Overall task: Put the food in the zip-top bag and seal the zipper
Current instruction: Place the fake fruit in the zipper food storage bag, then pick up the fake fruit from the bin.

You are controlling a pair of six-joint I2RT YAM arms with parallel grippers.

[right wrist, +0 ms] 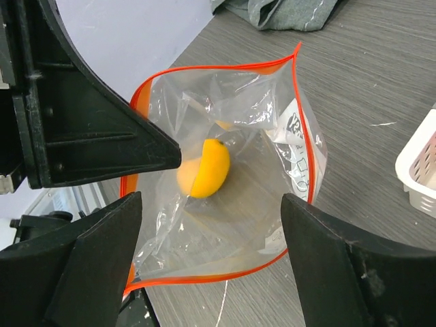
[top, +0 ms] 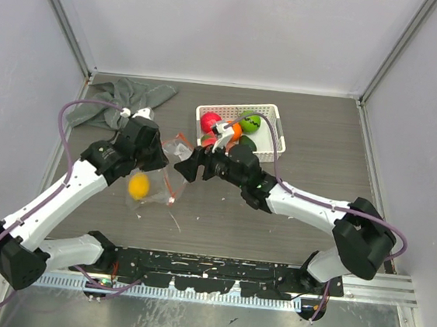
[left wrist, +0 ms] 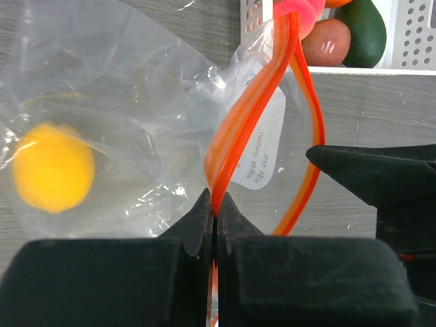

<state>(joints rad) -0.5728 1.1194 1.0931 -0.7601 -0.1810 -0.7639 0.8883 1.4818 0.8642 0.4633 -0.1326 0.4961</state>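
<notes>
Loading step in hand. Left gripper (left wrist: 216,204), jaws pressed together, pinches the zipper (left wrist: 246,116) and holds the bag (left wrist: 122,88) mouth up, left of centre in the top view. One yellow fruit (right wrist: 204,167) lies inside. Right gripper (right wrist: 211,204) hangs over the mouth, jaws spread, holding nothing. The other fruits (top: 210,121) sit in the basket (top: 278,132) at upper centre (count uncertain). Judged next: the right arm goes to the basket for another fruit; the left pinch must hold so the mouth gapes.
</notes>
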